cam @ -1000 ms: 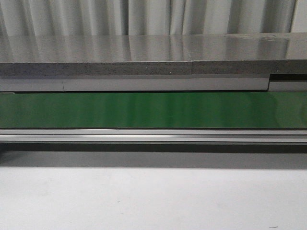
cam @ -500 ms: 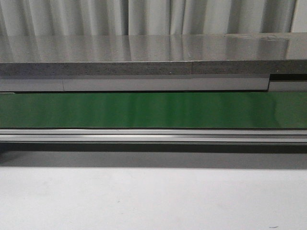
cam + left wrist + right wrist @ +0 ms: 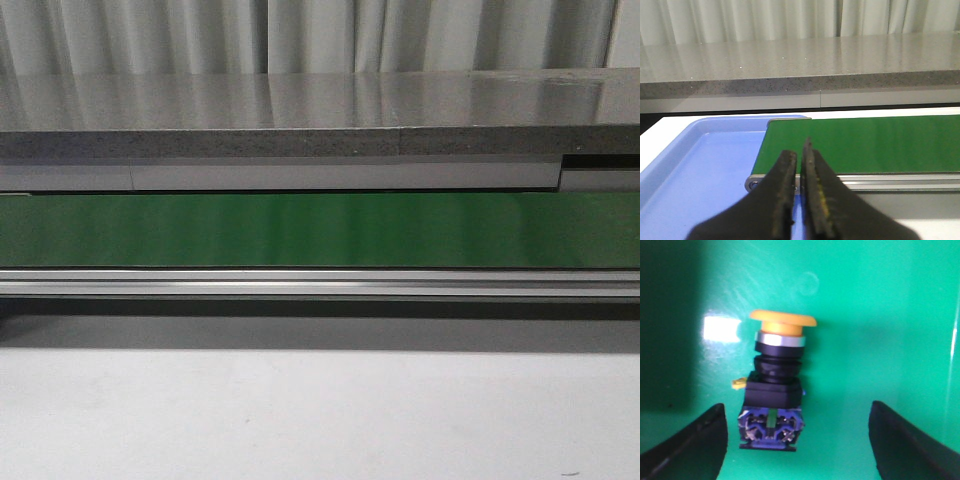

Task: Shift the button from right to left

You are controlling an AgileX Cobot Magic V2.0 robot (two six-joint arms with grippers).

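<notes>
Pale curtains (image 3: 320,35) at twelve o'clock, backing everything. Below them one long grey speckled counter (image 3: 300,110), then one green conveyor belt (image 3: 300,230) running side to side, one aluminium rail (image 3: 320,283) at its near edge, white tabletop (image 3: 300,420) at six o'clock. No arm anywhere in the front view, and no button either.

Over on the left wrist camera: one blue tray (image 3: 700,165) butted against the belt's end, nothing visible in it. Left gripper (image 3: 800,180) pinched nearly closed, only a thin slit between the black fingers, holding nothing.

Right wrist camera, looking straight down on green belt: one button (image 3: 774,382), lying on its side. Yellow-orange mushroom cap toward twelve o'clock, silver collar and black neck under it, black block, blue terminal face toward six. Small yellow tab poking out at nine o'clock of the block.

Right gripper (image 3: 799,440) spread wide, one finger (image 3: 695,445) close beside the terminal end, the other (image 3: 910,445) well clear at three o'clock. Button sitting off-centre between them, untouched.

Handling, by the look of it: rigid plastic and metal, light, not fragile. Round cap and neck likely to roll or slip under a squeeze. Best hold probably across the flat flanks of the black block, nine to three o'clock. Centring over the block first seems wise.

Count: one button, one tray, one belt, two grippers.
</notes>
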